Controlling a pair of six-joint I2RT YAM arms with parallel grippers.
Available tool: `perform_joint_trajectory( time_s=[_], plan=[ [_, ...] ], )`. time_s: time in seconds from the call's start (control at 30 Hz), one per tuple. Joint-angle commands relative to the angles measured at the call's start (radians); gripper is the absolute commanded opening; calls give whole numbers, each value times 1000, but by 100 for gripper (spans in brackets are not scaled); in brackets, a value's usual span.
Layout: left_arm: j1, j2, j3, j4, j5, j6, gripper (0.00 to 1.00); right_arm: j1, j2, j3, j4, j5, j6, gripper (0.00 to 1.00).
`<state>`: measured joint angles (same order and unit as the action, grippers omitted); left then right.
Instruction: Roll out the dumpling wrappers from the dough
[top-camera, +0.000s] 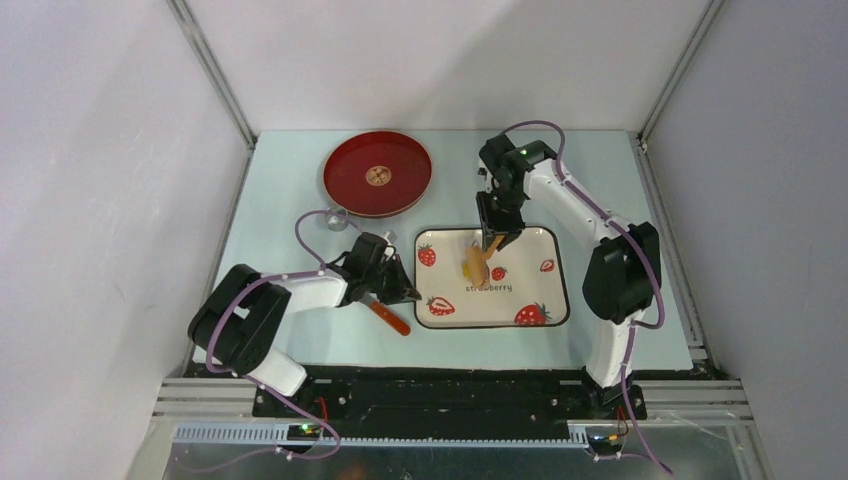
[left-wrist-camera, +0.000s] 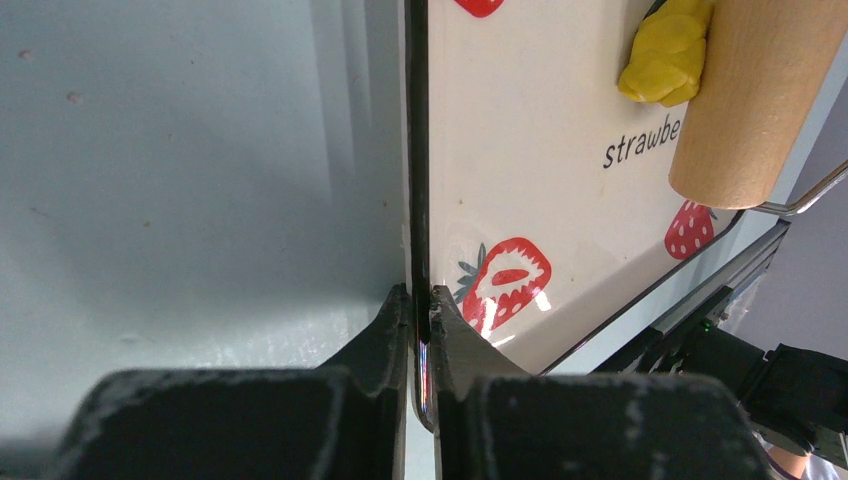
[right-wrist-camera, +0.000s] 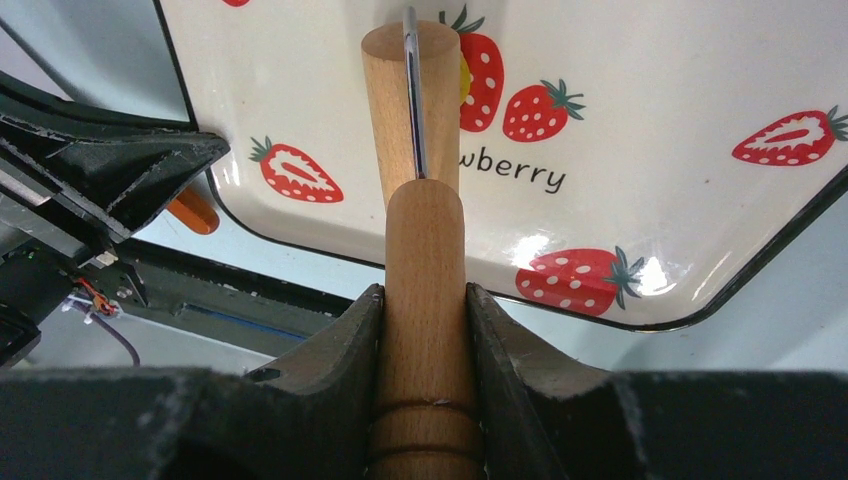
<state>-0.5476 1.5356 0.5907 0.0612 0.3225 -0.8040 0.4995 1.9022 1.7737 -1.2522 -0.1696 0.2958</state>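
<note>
At the left of the top view, the left tool (left-wrist-camera: 418, 296) is seen nearly closed, its jaws pinched on the left rim of the tray (left-wrist-camera: 540, 170), which is thereby steadied on the desk (top-camera: 280, 170). Near the tray's middle, the dough (left-wrist-camera: 665, 55) is found as a thick yellow lump, not yet flattened, touched by the barrel of the roller (left-wrist-camera: 750, 90). Further right, the roller's handle is clamped between the partly open jaws of the right tool (right-wrist-camera: 424, 296). The flattening step is judged to be in hand, barely begun; no wrappers are seen. Next, the roller must be pressed down and drawn across the lump while the rim is held.
</note>
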Motion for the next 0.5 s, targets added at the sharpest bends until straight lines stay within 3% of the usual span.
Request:
perform_joint_trajectory(
  time_s=[0.0,0.47],
  plan=[
    [-6,20,-10,-6,-23,20,0,10,37,-32,47,96,17,0],
    [-7,23,-9,-6,-20,22,0,34,26,-94,121,80,14,0]
  ],
)
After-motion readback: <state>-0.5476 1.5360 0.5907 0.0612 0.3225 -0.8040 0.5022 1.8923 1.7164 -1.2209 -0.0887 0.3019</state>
